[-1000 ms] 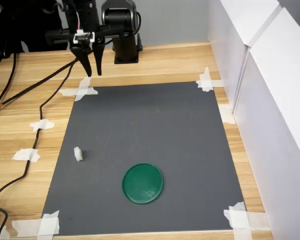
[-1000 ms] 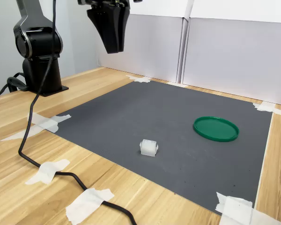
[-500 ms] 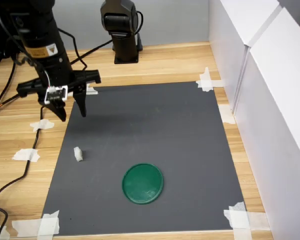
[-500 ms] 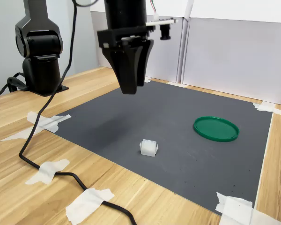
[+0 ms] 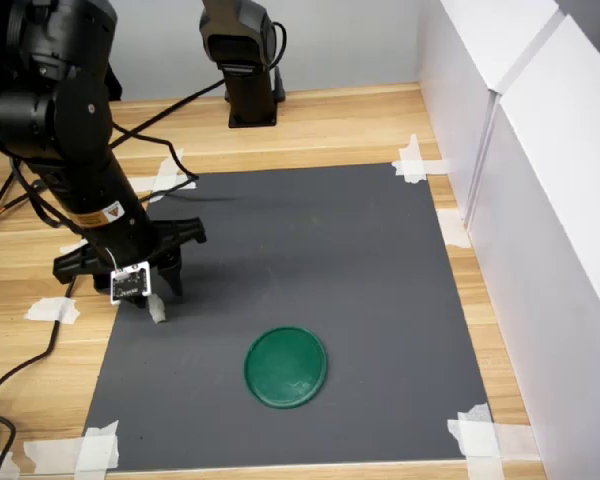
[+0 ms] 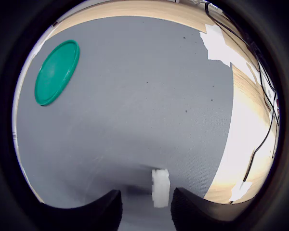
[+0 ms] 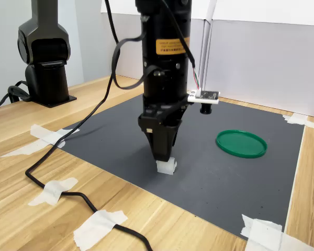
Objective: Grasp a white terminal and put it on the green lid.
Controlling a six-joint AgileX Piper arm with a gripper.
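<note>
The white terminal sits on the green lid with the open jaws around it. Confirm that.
Not quite. The white terminal lies on the grey mat, well apart from the green lid, as the wrist view shows. The open jaws do stand either side of it.

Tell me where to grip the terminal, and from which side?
Grip the terminal across its two long side faces, coming straight down from above. It is a small block lying free on the mat, narrow enough for the jaws. The gripper is open astride it, so closing there looks right.
</note>
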